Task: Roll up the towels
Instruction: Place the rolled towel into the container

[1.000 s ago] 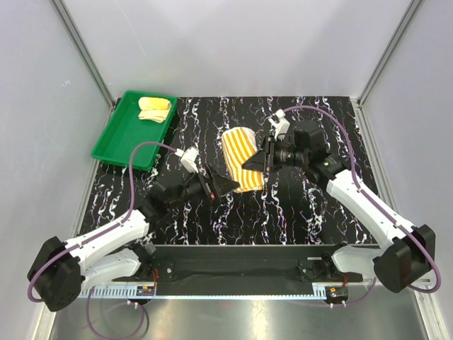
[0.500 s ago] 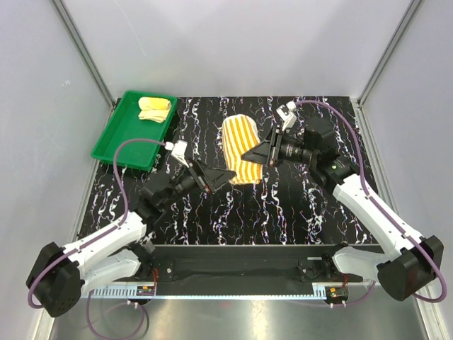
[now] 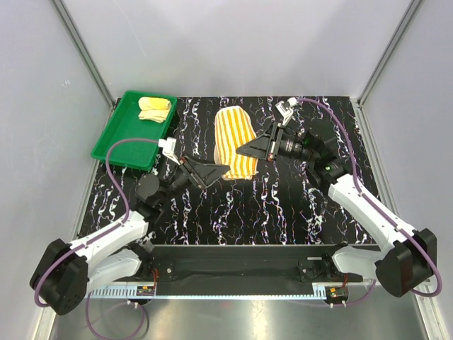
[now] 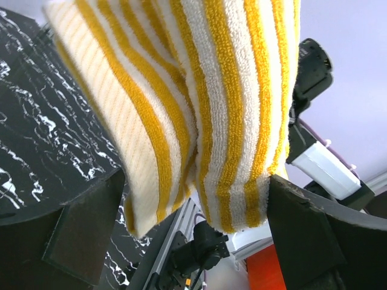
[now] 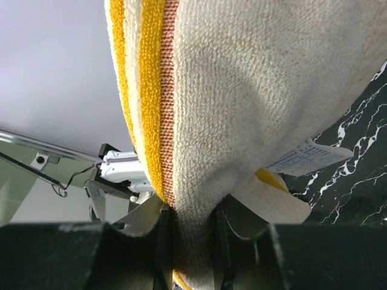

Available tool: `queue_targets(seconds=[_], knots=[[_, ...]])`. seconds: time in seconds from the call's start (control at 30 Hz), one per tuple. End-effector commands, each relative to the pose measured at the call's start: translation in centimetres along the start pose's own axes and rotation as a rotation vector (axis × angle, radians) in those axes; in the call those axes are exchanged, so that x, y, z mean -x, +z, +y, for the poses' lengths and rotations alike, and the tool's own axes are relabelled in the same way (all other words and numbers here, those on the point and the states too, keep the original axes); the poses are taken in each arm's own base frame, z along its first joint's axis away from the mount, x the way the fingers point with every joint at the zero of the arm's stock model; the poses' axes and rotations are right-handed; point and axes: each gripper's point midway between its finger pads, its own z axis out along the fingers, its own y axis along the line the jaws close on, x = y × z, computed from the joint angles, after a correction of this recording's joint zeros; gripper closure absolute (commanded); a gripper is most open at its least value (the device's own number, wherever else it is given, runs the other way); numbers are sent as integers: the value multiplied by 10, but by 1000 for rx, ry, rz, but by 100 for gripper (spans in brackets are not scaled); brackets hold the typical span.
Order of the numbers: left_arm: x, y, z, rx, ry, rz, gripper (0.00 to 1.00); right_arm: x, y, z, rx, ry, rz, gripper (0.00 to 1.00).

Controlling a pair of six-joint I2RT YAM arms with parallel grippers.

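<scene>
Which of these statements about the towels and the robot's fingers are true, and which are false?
1. The right fingers pinch the striped towel. True.
2. The left fingers are shut on that towel. False: they stand wide open, with the towel's lower edge hanging between them.
3. The yellow towel lies in the green tray. True.
4. The striped towel is rolled up. False: it is unrolled and held up by one edge.
</scene>
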Motion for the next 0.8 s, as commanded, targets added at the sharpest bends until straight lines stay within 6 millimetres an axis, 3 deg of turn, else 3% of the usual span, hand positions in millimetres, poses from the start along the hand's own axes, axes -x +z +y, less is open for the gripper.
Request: queue_targets(seconds=[0.0, 0.17, 0.23, 0.3, 0.57, 0.77], knots=[[10, 1, 37, 122, 8, -48, 1, -20, -12, 62, 219, -33, 135, 79], [19, 5, 21, 90, 41, -50, 1, -32, 0, 22, 48, 6, 160, 80], [20, 4, 23, 123, 59, -42, 1, -35, 4, 13, 11, 6, 166, 81], [28, 6, 13, 113, 91, -50, 1, -37, 8, 5, -10, 12, 167, 81], [41, 7, -7, 93, 94, -65, 1, -45, 12, -15, -76, 8, 191, 81], [45, 9, -16, 58, 48, -74, 1, -49, 9, -15, -79, -29, 196, 81]])
